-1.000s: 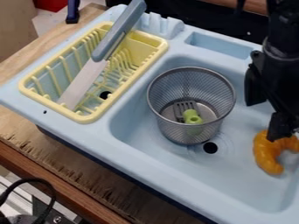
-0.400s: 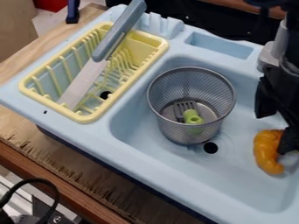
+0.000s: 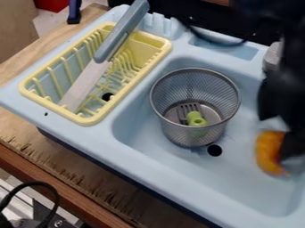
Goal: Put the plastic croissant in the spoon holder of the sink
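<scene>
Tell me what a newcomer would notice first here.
Probably the orange croissant, bright against the pale blue sink at right, partly hidden by the black arm. Next, the large knife with a grey handle lying across the yellow dish rack at upper left, then the wire mesh basket mid-sink.
</scene>
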Action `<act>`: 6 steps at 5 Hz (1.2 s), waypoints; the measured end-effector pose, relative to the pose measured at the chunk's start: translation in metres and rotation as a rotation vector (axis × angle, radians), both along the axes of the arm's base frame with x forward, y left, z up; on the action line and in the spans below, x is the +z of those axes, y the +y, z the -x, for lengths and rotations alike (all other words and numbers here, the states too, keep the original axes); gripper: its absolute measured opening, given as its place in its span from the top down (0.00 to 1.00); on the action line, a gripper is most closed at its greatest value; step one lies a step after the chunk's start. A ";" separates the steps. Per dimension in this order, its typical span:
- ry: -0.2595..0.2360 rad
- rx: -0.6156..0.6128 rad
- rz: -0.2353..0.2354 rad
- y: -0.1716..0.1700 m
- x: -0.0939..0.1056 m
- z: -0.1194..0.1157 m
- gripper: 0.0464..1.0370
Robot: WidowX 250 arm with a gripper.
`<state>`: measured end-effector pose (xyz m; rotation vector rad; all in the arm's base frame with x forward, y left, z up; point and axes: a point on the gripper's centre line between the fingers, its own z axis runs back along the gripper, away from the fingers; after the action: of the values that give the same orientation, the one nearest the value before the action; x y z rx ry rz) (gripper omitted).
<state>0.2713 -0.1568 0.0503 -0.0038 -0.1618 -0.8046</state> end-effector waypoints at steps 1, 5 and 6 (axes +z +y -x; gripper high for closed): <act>0.009 -0.038 0.084 0.001 0.000 0.000 0.04; -0.016 -0.135 0.064 -0.007 0.001 0.003 0.51; 0.036 -0.154 0.070 -0.010 0.004 0.009 0.51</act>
<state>0.2624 -0.1666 0.0544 -0.0978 -0.1569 -0.9512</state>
